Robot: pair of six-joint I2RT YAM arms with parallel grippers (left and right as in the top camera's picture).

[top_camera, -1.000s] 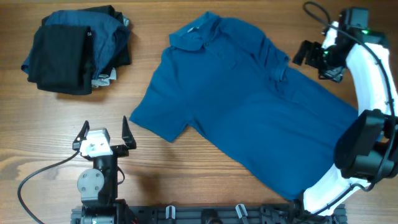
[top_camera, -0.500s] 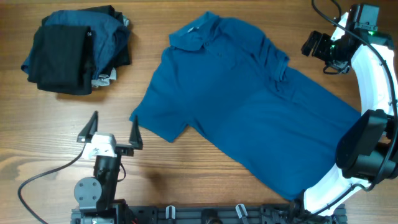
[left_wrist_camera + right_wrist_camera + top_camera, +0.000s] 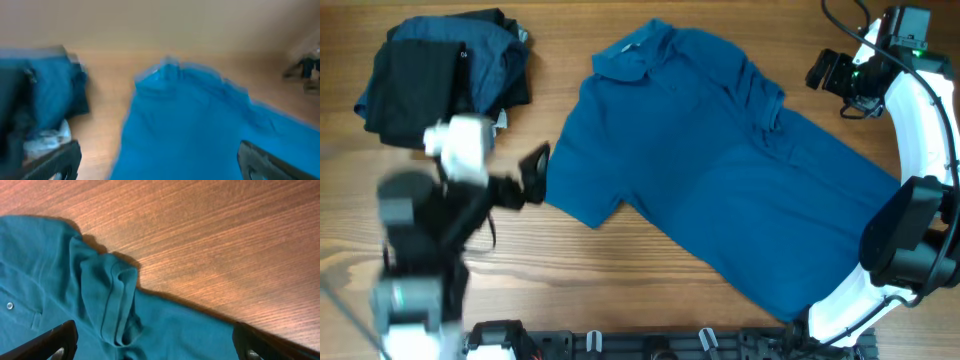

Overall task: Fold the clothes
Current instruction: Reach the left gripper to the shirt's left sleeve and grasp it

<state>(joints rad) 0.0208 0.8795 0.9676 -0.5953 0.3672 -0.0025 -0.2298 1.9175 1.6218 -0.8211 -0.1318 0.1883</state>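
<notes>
Plainly, you have the folding all ahead: the medium-blue short-sleeved fabric polo shirt (image 3: pixel 720 170) lies spread unfolded across the middle of the wooden bench (image 3: pixel 650 285), the black and dark-blue garment heap (image 3: pixel 440 80) sits at its far-left corner, and your left gripper (image 3: pixel 528 178) and right gripper (image 3: pixel 823 75) gape wide, empty.

Left arm: raised at the left side, blurred; left gripper (image 3: pixel 530 178) pointing right, jaws spread wide, holding nothing
Right arm: arched along the right edge; right gripper (image 3: pixel 838 88) jaws wide apart, holding nothing
</notes>
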